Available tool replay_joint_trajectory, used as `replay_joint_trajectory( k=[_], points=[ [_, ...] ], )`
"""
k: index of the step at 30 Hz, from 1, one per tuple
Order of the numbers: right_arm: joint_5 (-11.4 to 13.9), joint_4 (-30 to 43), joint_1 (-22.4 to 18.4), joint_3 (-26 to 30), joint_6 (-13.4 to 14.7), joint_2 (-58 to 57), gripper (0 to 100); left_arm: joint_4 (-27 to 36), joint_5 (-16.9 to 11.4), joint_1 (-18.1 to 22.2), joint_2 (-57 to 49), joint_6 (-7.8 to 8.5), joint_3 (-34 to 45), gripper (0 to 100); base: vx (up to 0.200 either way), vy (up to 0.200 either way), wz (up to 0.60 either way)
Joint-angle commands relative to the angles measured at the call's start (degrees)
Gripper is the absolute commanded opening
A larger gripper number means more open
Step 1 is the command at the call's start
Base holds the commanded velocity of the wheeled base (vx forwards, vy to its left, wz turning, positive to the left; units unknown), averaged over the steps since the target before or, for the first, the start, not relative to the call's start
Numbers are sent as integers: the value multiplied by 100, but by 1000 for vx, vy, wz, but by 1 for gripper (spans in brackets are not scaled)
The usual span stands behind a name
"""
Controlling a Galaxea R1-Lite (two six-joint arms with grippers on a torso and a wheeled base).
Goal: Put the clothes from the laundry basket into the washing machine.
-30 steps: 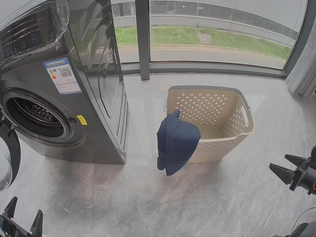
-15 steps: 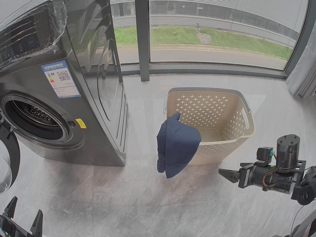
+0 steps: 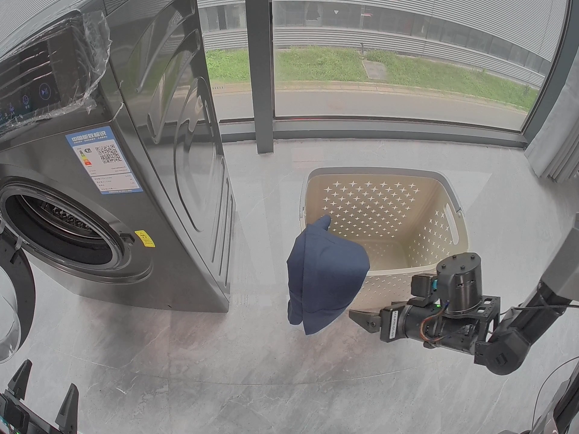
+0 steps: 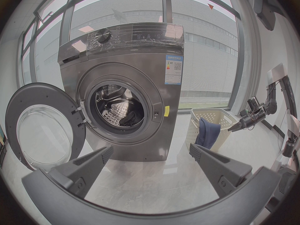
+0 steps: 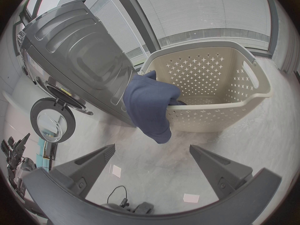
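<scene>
Over the near-left rim of the basket [image 3: 380, 170], right of the washer [image 3: 181, 170], the cloth [image 3: 325, 278] is draped. The right gripper [image 3: 363, 320], fingers spread, has been advanced leftward to just beside the cloth. The left gripper [image 3: 45, 393], likewise spread, has been kept at near left.

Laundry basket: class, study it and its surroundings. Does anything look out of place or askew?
Yes. The navy garment is not lying inside the laundry basket. It hangs draped over the rim at the corner toward the washing machine, with most of it dangling outside.
</scene>
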Motion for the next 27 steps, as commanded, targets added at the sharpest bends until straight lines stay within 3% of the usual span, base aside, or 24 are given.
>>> replay_joint_trajectory(
  k=[1,17,27],
  points=[
    [-11,-266,37,-399,-14,724,100,-1,0,1,-84,-3,92,100,0,0,0],
    [-28,-292,37,-1699,3,1718,100,-1,-18,1,-84,-12,92,100,0,0,0],
    [-28,-433,-7,-2192,-41,2043,100,-1,-18,1,-84,-21,92,100,0,0,0]
  ],
)
